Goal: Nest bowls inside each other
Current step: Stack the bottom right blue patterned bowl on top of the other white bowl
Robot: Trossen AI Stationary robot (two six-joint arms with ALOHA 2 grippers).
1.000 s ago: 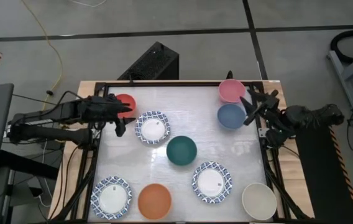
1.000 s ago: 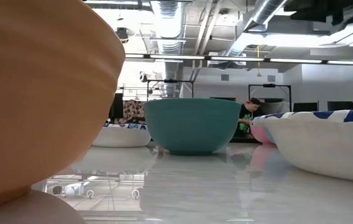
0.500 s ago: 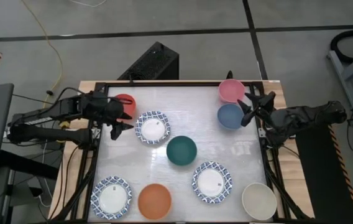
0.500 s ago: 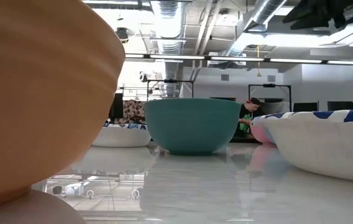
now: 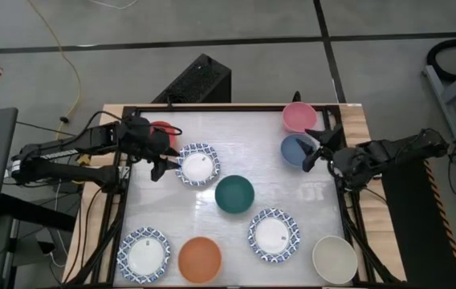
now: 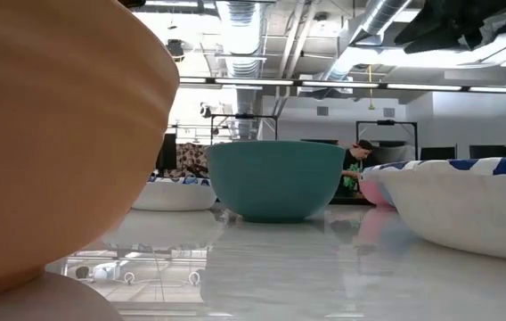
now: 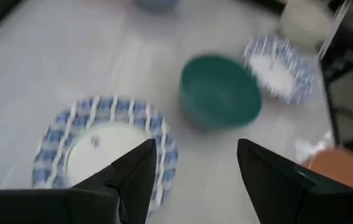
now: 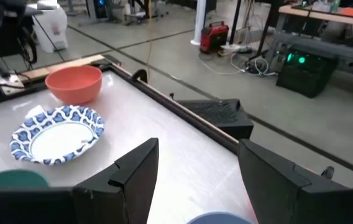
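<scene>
The bowls stand apart on the white table: red (image 5: 162, 130) far left, pink (image 5: 299, 116) and blue (image 5: 295, 151) far right, dark green (image 5: 234, 194) in the middle, orange (image 5: 200, 258) and cream (image 5: 334, 258) near the front edge. My left gripper (image 5: 165, 159) hovers open between the red bowl and a patterned plate (image 5: 197, 164); in its wrist view the open fingers (image 7: 136, 177) frame that plate (image 7: 102, 149) and the green bowl (image 7: 220, 90). My right gripper (image 5: 315, 148) hangs open above the blue bowl's right rim; its wrist view shows the red bowl (image 8: 74, 83) far off.
Two more blue-and-white plates lie at the front left (image 5: 144, 254) and front right of centre (image 5: 274, 234). A black frame (image 5: 212, 107) borders the table. In the low view the orange bowl (image 6: 57, 134) fills the left side, with a person (image 6: 355, 165) far behind.
My left gripper has swung toward the table's right, from beside the red bowl to the patterned plate's edge, still open. My right gripper has moved toward the table's left and tipped downward, coming over the blue bowl's rim, still open. No bowl has moved.
</scene>
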